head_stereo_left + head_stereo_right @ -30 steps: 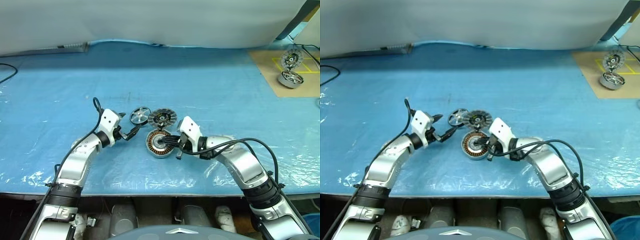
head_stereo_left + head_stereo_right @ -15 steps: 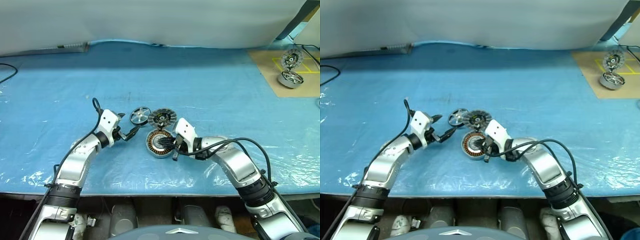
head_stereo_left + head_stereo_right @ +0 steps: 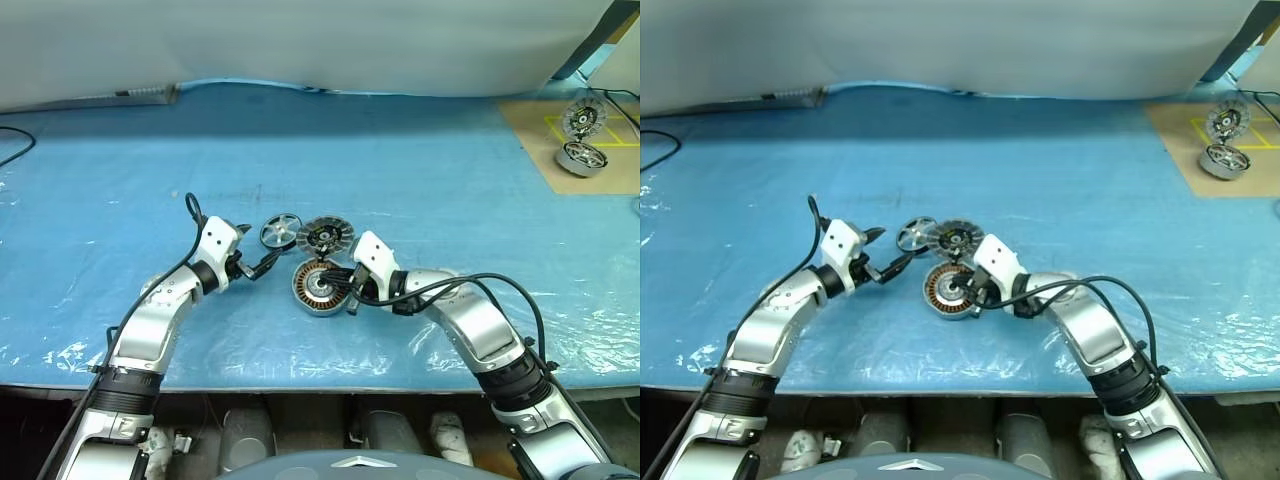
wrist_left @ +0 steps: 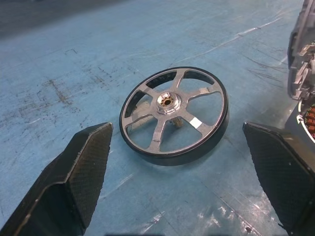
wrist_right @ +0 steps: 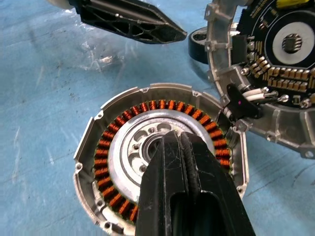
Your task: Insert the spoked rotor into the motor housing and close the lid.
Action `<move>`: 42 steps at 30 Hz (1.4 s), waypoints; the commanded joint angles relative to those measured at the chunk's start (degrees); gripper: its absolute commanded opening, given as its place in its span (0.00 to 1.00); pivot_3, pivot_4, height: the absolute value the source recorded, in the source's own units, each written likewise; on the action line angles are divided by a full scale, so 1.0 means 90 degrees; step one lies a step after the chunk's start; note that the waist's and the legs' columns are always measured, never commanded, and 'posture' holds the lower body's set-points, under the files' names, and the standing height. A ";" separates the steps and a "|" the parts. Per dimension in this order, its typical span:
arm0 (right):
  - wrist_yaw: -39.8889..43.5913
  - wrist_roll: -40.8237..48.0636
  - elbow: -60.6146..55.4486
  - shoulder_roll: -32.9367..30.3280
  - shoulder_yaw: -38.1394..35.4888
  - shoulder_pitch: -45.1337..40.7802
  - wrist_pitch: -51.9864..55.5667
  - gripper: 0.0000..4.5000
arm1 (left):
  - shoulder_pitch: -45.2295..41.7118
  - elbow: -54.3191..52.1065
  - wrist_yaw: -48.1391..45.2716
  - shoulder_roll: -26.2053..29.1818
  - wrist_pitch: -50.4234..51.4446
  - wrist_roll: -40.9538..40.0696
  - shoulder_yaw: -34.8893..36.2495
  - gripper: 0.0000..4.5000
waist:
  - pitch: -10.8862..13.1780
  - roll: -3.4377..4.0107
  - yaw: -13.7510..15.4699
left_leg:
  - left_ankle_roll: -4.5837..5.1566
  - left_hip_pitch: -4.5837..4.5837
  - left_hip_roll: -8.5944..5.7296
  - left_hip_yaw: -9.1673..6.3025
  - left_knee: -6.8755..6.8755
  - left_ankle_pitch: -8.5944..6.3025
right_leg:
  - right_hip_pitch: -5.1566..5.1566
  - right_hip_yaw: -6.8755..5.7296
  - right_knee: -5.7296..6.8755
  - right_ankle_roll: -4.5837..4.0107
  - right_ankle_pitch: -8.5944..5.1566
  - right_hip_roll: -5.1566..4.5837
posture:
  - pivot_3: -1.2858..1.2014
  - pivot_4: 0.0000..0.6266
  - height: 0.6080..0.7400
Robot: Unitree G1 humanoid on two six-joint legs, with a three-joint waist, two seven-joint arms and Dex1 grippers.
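On the blue table the spoked rotor lies flat between my left hand's wide-open fingers, held by nothing, just beside the open motor housing and its raised lid. My right hand, fingers pressed together and empty, rests over the housing's hub. I'd close squarely across the rotor's rim and move the right hand off the hub before lowering the rotor in.

Tabletop: lying under a wrinkled blue sheet.
Spoked rotor: resting flat on the sheet.
Motor housing: sitting just beside the rotor, windings facing up.
Lid: lying open, touching the housing's far edge.
Brown board: lying at the far right corner, carrying what is probably another motor unit.
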 commanded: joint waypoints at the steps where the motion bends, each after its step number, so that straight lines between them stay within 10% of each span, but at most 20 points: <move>1: 0.0059 0.0298 -0.0466 0.0039 -0.0248 -0.0009 0.0061 0.01 | -0.0009 -0.0227 0.0014 0.0022 -0.0039 -0.0065 0.0118 1.00 | 0.0000 0.0000 -0.0004 | 0.0000 0.0000 0.0000 0.0000 0.0000 0.0000 | 0.0000 0.0000 0.0000 0.0000 0.0000 0.0000 | 0.52 0.24 1.00; 42: 0.0328 -0.0212 -0.0002 -0.0183 0.0228 -0.0132 -0.0226 0.01 | -0.0001 -0.0041 0.0007 0.0011 -0.0209 -0.0040 0.0155 1.00 | 0.0000 0.0000 -0.0002 | 0.0000 0.0003 0.0000 0.0000 0.0005 0.0000 | 0.0003 0.0001 0.0002 -0.0001 0.0001 0.0000 | 0.52 0.24 1.00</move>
